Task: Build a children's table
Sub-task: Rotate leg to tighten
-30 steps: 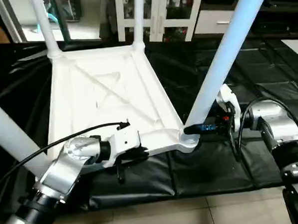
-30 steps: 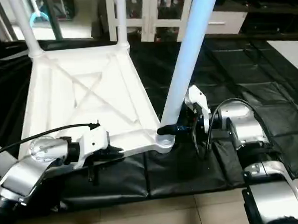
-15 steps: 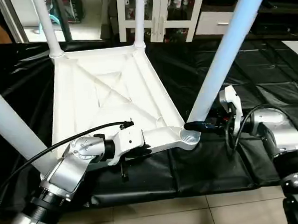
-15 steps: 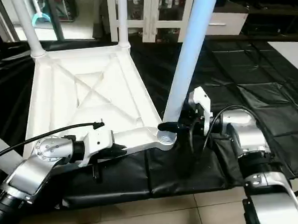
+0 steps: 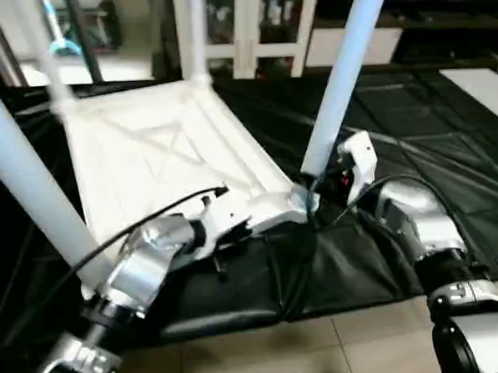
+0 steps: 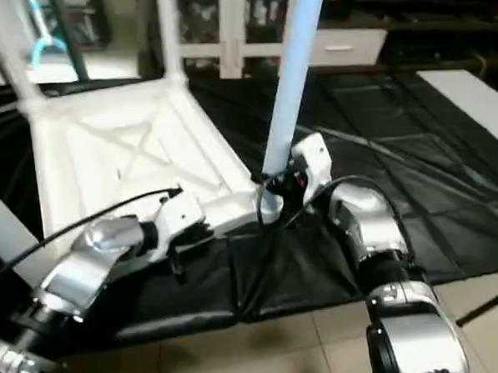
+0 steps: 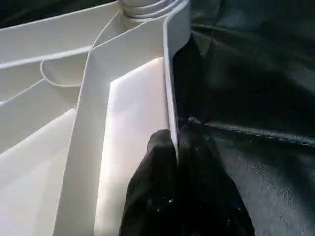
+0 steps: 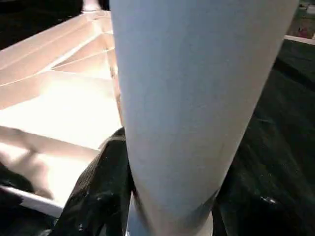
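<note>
Head views blurred; leg tops run off the upper edge.

White square plastic table top [image 5: 160, 170] lies upside down, ribbed underside up, on black sheeting [image 5: 412, 119] spread over a raised work table.

Four white tapered tube legs stand in the corner sockets, long axes pointing up. Near-right leg [image 5: 339, 73] leans slightly right; near-left leg [image 5: 28, 185] leans left.

Left gripper [image 7: 177, 162]: black fingers [image 7: 157, 187] closed tight on the top's near edge wall.

Right gripper [image 5: 303, 188]: fingers clasp the near-right leg's base at its socket, largely hidden behind the tube.

White glass-door cabinet [image 5: 249, 28] stands behind.
</note>
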Tool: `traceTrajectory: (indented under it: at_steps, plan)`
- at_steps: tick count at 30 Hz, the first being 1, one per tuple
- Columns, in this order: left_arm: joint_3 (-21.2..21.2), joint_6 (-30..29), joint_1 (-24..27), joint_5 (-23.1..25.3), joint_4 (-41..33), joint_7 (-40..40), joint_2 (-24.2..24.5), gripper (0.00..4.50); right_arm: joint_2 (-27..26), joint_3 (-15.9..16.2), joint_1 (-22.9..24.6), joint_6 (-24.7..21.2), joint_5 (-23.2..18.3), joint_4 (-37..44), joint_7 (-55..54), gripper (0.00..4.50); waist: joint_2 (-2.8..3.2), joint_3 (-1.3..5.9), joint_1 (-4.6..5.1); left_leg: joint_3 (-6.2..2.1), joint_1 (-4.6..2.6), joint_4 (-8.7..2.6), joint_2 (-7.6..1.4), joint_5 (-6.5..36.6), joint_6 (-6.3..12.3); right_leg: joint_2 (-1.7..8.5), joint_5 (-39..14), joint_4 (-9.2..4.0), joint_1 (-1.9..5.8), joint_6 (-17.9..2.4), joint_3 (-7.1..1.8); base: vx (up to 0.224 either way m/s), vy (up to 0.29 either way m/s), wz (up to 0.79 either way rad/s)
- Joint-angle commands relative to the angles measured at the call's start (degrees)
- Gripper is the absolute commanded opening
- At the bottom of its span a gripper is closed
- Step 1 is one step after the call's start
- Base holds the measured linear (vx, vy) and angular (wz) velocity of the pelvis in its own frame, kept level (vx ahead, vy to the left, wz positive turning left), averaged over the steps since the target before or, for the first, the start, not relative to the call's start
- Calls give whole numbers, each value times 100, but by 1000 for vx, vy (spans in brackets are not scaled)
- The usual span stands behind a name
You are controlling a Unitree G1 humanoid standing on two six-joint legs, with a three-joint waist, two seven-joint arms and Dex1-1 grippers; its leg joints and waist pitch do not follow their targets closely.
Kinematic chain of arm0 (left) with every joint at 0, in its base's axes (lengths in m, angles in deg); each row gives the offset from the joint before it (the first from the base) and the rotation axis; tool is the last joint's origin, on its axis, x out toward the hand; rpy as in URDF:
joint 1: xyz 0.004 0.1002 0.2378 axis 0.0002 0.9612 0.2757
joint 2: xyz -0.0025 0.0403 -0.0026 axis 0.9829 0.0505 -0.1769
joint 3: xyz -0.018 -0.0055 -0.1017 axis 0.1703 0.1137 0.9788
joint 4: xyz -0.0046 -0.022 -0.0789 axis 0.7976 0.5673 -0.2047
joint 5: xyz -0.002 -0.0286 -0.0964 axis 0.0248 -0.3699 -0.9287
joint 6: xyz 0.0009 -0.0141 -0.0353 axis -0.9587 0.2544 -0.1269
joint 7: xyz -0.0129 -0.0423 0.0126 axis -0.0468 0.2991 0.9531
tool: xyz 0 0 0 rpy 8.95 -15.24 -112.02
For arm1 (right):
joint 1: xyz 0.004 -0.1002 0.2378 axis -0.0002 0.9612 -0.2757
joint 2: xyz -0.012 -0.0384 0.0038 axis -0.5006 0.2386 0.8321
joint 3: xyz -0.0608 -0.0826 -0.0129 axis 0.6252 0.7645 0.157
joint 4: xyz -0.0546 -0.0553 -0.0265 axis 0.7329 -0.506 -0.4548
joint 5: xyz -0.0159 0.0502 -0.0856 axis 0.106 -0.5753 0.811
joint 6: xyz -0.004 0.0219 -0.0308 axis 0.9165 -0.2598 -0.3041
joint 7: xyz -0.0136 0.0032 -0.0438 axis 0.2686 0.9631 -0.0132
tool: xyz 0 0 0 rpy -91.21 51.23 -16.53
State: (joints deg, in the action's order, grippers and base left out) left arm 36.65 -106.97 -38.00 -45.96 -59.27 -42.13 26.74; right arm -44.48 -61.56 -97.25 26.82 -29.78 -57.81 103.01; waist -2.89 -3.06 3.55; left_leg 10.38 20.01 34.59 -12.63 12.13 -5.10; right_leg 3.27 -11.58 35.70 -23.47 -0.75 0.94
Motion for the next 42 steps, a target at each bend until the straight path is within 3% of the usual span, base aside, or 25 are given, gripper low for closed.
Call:
traceTrajectory:
  at_steps: [1, 5, 14, 24, 25, 26, 27, 28, 29, 30, 31, 32, 37, 42]
  plan:
    - [-125, 88, -95, -34, -197, -33, -52, 0, -38, 237, 393, -387, 393, -744, -212, 185, 128, 228, 1, -34, -1, -472, -37, 2048, -52, 257, -2027, -607, 110, -1038, -145, 0, 0, 0]
    - [-125, 88, -95, -34, -197, -33, -52, 0, -38, 237, 393, -387, 393, -744, -212, 185, 134, 222, 17, -31, 4, -486, -44, 2067, -17, 254, -1841, -592, 120, -1157, -136, 0, 0, 0]
    - [-125, 88, -95, -34, -197, -33, -52, 0, -38, 237, 393, -387, 393, -744, -212, 185, 132, 201, 53, -57, 0, -503, -43, 2299, -43, 265, -2199, -631, 87, -1057, -132, 0, 0, 0]
    - [-125, 88, -95, -34, -197, -33, -52, 0, -38, 237, 393, -387, 393, -744, -212, 185, 142, 194, 72, -61, -5, -526, -52, 2370, -57, 269, -2163, -648, 75, -1061, -127, 0, 0, 0]
    - [-129, -47, -183, 21, -112, 102, -179, 0, -143, 231, 320, -336, 444, -899, -544, 185, 141, 192, 74, -63, -3, -527, -51, 2391, -61, 269, -2195, -650, 74, -1050, -127, 0, 0, 0]
    - [54, -228, -403, 101, 169, 637, -474, 0, -629, -54, -105, 91, 212, -1223, -1079, 185, 269, 216, 65, -84, -25, -528, -54, 2392, -131, 289, -2166, -621, 74, -1083, -125, 0, 0, 0]
    - [124, -272, -474, 122, 261, 817, -565, 0, -796, -148, -257, 263, 135, -1322, -1247, 185, 234, 198, 118, -52, -32, -517, -53, 2458, -167, 287, -2215, -646, 20, -1127, -122, 0, 0, 0]
    - [277, -344, -618, 164, 448, 1194, -746, 0, -1157, -356, -587, 637, -40, -1520, -1586, 185, 187, 231, 139, -82, -17, -497, -19, 2510, -206, 297, -2394, -641, 57, -1089, -98, 0, 0, 0]
    - [322, -352, -657, 171, 497, 1296, -793, 0, -1261, -414, -684, 740, -92, -1574, -1669, 185, 216, 265, 151, -126, 42, -521, -20, 2315, -220, 316, -2264, -621, 129, -1062, -94, 0, 0, 0]
    - [324, -355, -664, 167, 497, 1297, -800, 0, -1272, -402, -695, 744, -77, -1583, -1690, 185, 202, 296, 149, -123, 78, -520, -20, 2124, -195, 317, -2021, -607, 168, -1074, -98, 0, 0, 0]
    - [326, -359, -667, 164, 495, 1297, -804, 0, -1282, -397, -702, 739, -72, -1586, -1697, 185, 190, 326, 109, -90, 94, -495, -18, 1709, -81, 291, -1375, -568, 187, -1175, -120, 0, 0, 0]
    - [329, -355, -673, 161, 503, 1296, -804, 0, -1293, -390, -713, 733, -67, -1590, -1705, 185, 200, 300, 94, -50, 89, -484, -19, 1532, 80, 276, -1053, -561, 165, -1312, -124, 0, 0, 0]
    - [369, -369, -695, 165, 545, 1299, -786, 0, -1361, -419, -823, 820, 16, -1751, -1776, 185, 237, 302, 82, -33, 117, -467, -28, 1288, 194, 287, -742, -515, 199, -1510, -126, 0, 0, 0]
    - [395, -361, -738, 173, 616, 1297, -761, 0, -1383, -504, -953, 1081, 45, -1944, -1723, 185, 255, 310, 69, -1, 98, -436, -26, 1042, 302, 277, -246, -472, 222, -1696, -131, 0, 0, 0]
